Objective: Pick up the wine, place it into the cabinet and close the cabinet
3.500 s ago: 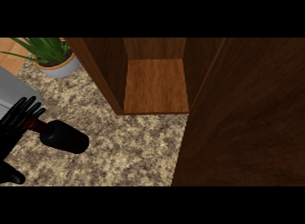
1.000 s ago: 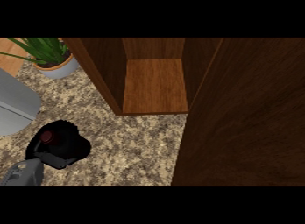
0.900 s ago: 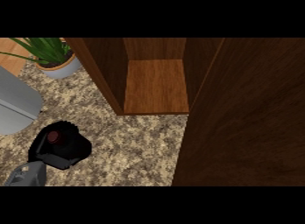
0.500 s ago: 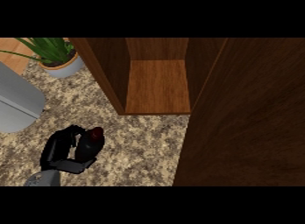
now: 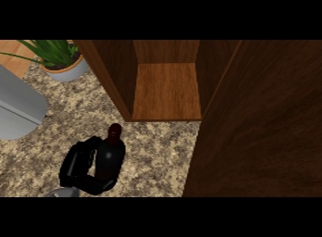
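The wine bottle (image 5: 111, 155) is dark with a dark red cap and stands over the granite counter (image 5: 157, 148), just in front of the open cabinet. My left hand (image 5: 78, 163) comes in from the lower left and is curled round the bottle's body from the left and below. Above the fingers the neck and cap stick out, pointing toward the cabinet's wooden shelf (image 5: 167, 92). The cabinet door (image 5: 266, 125) stands swung open at the right. My right hand does not show.
A potted green plant (image 5: 60, 59) stands at the back left of the counter. A grey rounded appliance (image 5: 10, 104) sits at the left edge. The open door fills the right side of the view.
My left hand closed on the bottle at the left, then carried it right and closer to the cabinet opening. The bottle now stands more upright in the hand.
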Available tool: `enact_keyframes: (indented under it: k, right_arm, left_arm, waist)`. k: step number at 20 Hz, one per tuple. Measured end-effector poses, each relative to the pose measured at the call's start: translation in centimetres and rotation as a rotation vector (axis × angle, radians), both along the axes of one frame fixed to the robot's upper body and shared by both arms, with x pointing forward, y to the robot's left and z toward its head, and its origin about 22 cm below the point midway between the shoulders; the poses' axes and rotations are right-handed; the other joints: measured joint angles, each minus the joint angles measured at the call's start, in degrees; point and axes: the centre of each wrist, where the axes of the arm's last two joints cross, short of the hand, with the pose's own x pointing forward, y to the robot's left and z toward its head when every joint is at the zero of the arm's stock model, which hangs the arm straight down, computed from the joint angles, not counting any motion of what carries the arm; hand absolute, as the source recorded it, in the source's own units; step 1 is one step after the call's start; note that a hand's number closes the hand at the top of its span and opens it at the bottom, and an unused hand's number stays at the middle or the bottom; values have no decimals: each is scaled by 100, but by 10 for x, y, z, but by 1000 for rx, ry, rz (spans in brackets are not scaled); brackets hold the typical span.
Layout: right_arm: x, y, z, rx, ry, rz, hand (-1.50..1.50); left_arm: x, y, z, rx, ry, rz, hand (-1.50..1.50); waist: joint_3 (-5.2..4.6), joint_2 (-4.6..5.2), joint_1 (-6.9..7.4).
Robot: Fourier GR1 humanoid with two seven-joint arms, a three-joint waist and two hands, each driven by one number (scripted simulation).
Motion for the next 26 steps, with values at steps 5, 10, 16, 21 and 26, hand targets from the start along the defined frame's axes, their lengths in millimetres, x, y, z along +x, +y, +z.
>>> enact_keyframes:
  k: [5,10,16,21,26]
  right_arm:
    - [-1,0,-2,3,-8,-4,-150]
    - [-2,-4,-2,-17,-15,-19,-150]
    - [-2,-7,-5,-26,-38,-29,-150]
    - [-4,-10,-7,-39,-32,-39,-150]
    - [-5,-13,-10,-48,-38,-45,-150]
  left_arm:
    - [-1,-25,23,-12,-18,-37,150]
    - [-6,-47,48,-11,-20,-56,150]
    - [-1,-73,73,17,-58,-30,150]
    - [5,-92,92,42,-77,31,150]
    - [22,-99,96,91,-84,75,150]
  waist:
    - [-2,3,4]
    - [-4,3,-16]
    - [-4,16,-34]
    - [-6,16,-55]
    - [-5,27,-65]
